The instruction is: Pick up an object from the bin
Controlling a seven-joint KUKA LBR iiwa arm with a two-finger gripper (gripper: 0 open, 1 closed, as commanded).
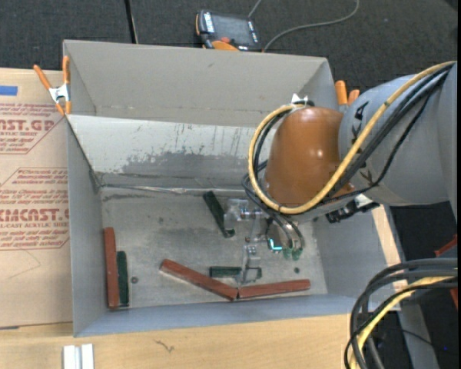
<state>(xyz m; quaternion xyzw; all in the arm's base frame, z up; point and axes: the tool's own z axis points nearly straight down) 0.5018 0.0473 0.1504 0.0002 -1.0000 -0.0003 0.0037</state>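
Observation:
My gripper (250, 254) hangs low over the right half of the bin floor, under the arm's orange dome. Just below its tip lie a short dark green bar (224, 271) and the meeting ends of two red-brown sticks: one (196, 277) slants off to the left, the other (274, 287) lies flat to the right. A second dark green bar (214, 209) lies tilted just left of the gripper's body, near the back wall. Nothing shows as held.
At the bin's left wall a red-brown stick (109, 266) and a dark green stick (122, 278) lie side by side. The arm and its cables cover the bin's right rear corner.

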